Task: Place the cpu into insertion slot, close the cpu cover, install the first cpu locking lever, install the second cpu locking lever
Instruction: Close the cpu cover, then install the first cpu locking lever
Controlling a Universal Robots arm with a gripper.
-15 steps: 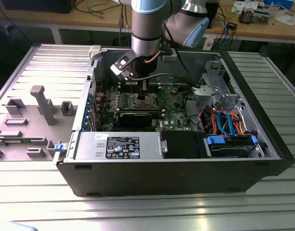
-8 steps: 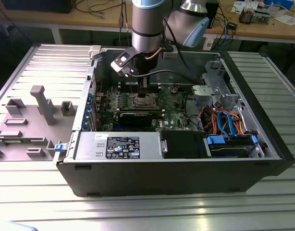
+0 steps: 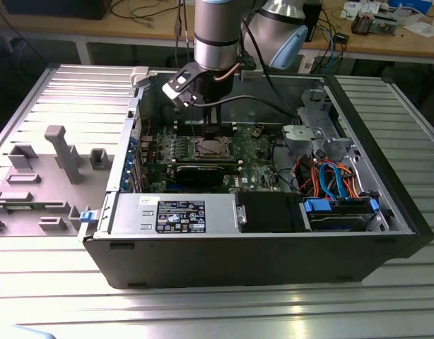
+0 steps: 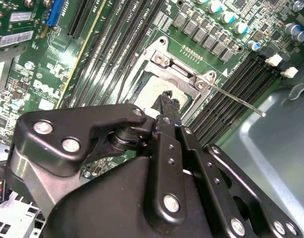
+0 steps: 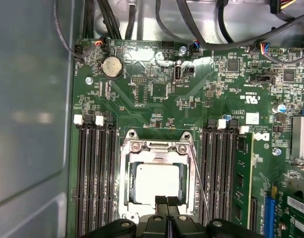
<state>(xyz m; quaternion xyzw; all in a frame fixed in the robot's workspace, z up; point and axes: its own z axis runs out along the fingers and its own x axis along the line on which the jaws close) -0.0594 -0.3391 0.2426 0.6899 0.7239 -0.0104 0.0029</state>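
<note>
Silvery cpu (image 5: pixel 157 181) lies flat, framed by the lowered cpu cover (image 5: pixel 125 178).

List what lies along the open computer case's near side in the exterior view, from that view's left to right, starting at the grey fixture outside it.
grey fixture → blue latch → labelled power supply → black shroud → blue drive carrier
</note>
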